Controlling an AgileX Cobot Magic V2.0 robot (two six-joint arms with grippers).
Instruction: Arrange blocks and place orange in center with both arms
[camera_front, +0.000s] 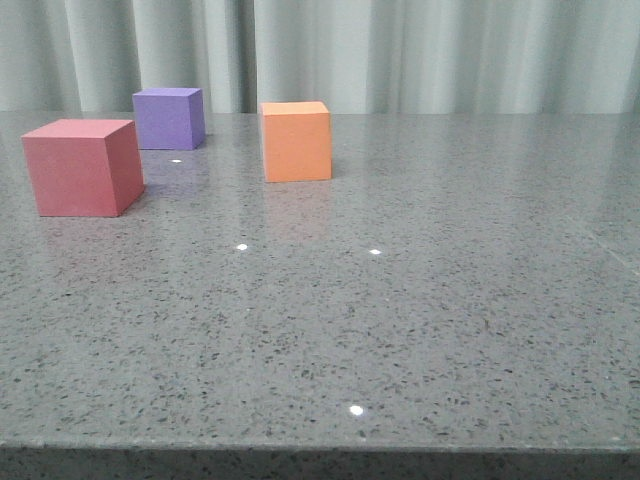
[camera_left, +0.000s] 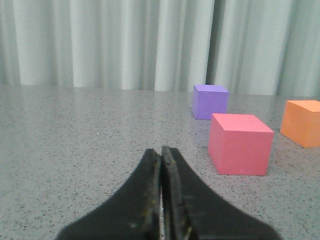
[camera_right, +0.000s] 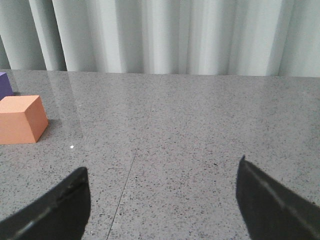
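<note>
In the front view the red-pink cube sits at the left, the purple cube behind it, and the orange cube to their right, near the middle. No arm shows in that view. My left gripper is shut and empty, low over the table; the red-pink cube lies just ahead of it to one side, with the purple cube and orange cube beyond. My right gripper is wide open and empty over bare table; the orange cube lies well off to one side.
The grey speckled stone tabletop reaches back to a pale curtain. The table's front edge runs along the bottom of the front view. A thin seam crosses the stone ahead of the right gripper.
</note>
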